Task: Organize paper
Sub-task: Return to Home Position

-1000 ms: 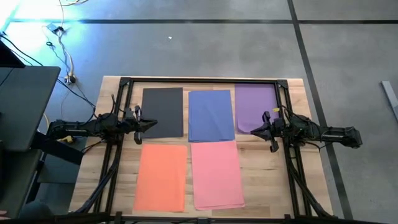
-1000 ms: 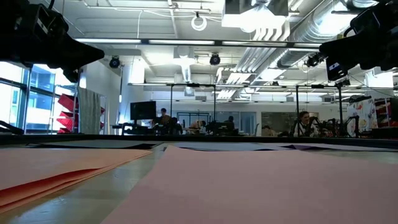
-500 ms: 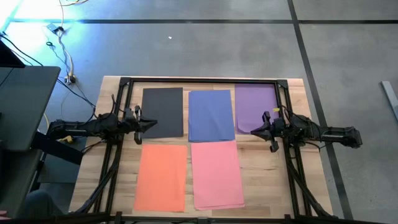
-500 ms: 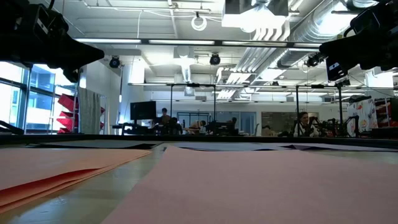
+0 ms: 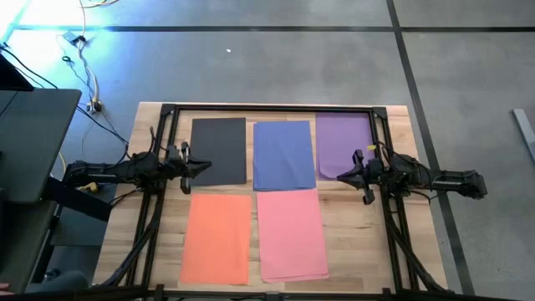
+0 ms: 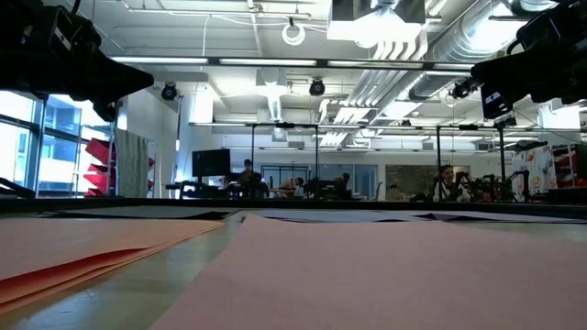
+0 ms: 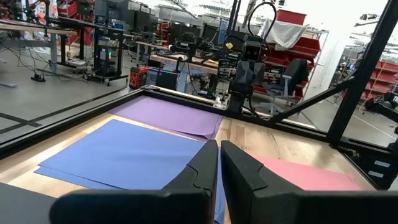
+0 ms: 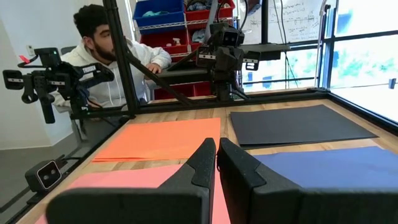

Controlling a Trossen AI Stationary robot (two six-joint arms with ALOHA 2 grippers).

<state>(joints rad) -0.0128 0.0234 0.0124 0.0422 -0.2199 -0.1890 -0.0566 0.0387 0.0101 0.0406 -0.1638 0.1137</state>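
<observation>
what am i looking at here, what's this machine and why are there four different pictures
This is a robot with two dark arms working at a wooden table. One picture looks straight down from above. One sits at table-top height and looks across into the room. The other two come from cameras on the arms' wrists. Each arm ends in a two-finger pincer. The left pincer hangs over the dark grey pile, and the right pincer over the purple pile. Both are shut and hold nothing. Five piles of paper lie flat: dark grey, a blue pile and purple in one row, an orange pile and a pink pile in the other. A person sits beyond the table.
</observation>
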